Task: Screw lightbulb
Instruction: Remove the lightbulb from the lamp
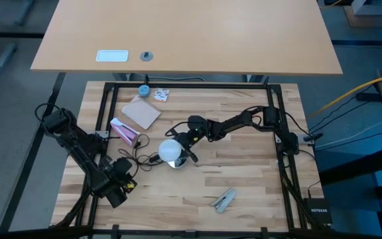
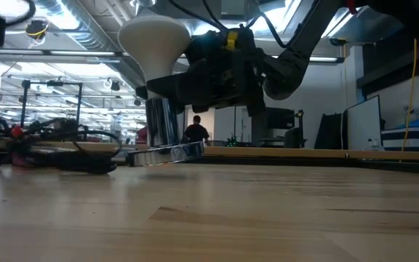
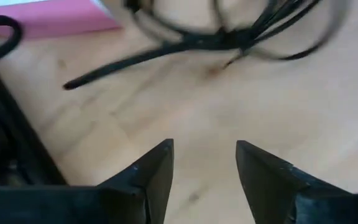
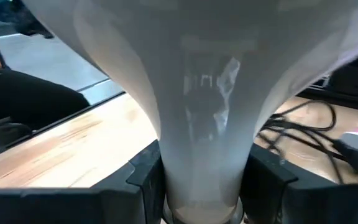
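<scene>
Right tool (image 1: 180, 150) clamps the narrow neck of the lightbulb (image 1: 171, 151), seen from above near the middle of the wooden bench (image 1: 244, 179). The bulb's white globe sits over a shiny round base, only a sliver of which shows. Black cords (image 1: 144, 158) curl just beside the lightbulb, toward the left arm. Beyond the cords lie a pink box (image 1: 125, 132), a brown card square (image 1: 141, 112), a small blue cap (image 1: 143, 89) and a patterned packet (image 1: 162, 95). A grey metal clip (image 1: 224, 200) lies well apart from the lightbulb, toward the bench's near edge. Left tool (image 1: 126, 174) sits near the cords, its fingers apart and holding nothing.

From bench height, the lightbulb (image 2: 153, 40) stands upright with its flared globe on top, and the right tool (image 2: 195, 80) grips it low on the neck. Under it, a silver disc (image 2: 167, 153) hangs tilted just above the bench. A tangle of cords (image 2: 57, 156) lies to one side of the lightbulb. A person (image 2: 196, 131) stands far behind in the room.

From the left wrist, the left tool (image 3: 205, 165) shows two dark fingers (image 3: 160, 174) with a clear gap, bare wood between them. Black cords (image 3: 229, 37) and the pink box (image 3: 55, 18) lie ahead.

From the right wrist, the lightbulb (image 4: 204, 99) fills the view, its neck pinched between the right tool's (image 4: 204, 186) fingers (image 4: 148, 180). Cords (image 4: 303, 130) lie on the wood behind the lightbulb.
</scene>
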Robot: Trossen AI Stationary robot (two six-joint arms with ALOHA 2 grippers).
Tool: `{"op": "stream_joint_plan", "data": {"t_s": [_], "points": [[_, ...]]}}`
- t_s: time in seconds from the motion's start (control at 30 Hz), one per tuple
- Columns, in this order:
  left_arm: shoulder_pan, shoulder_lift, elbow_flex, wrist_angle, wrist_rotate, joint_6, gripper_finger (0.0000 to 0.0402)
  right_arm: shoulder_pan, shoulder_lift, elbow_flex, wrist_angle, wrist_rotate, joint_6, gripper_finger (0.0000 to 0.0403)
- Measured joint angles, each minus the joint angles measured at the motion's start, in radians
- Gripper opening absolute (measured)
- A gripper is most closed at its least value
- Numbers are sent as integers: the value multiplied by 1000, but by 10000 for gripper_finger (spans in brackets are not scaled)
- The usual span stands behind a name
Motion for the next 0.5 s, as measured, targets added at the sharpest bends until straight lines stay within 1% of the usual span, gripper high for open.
{"op": "stream_joint_plan", "data": {"t_s": [0.13,0.2,0.27,0.3,0.37,0.43,0.5], "points": [[-6,0,52,49,0,62,153,0,0,0,0,55,0,165],[-6,0,63,111,-1,101,149,0,0,0,0,70,0,165],[-6,0,64,211,-15,143,147,0,0,0,0,70,1,165],[-6,0,64,262,-40,171,147,0,0,0,0,70,1,165],[-6,0,64,363,-134,240,147,0,0,0,0,70,1,165],[-3,0,64,450,-256,326,147,0,0,0,0,70,1,165],[5,0,64,502,-379,396,146,0,0,0,0,70,1,165]]}}
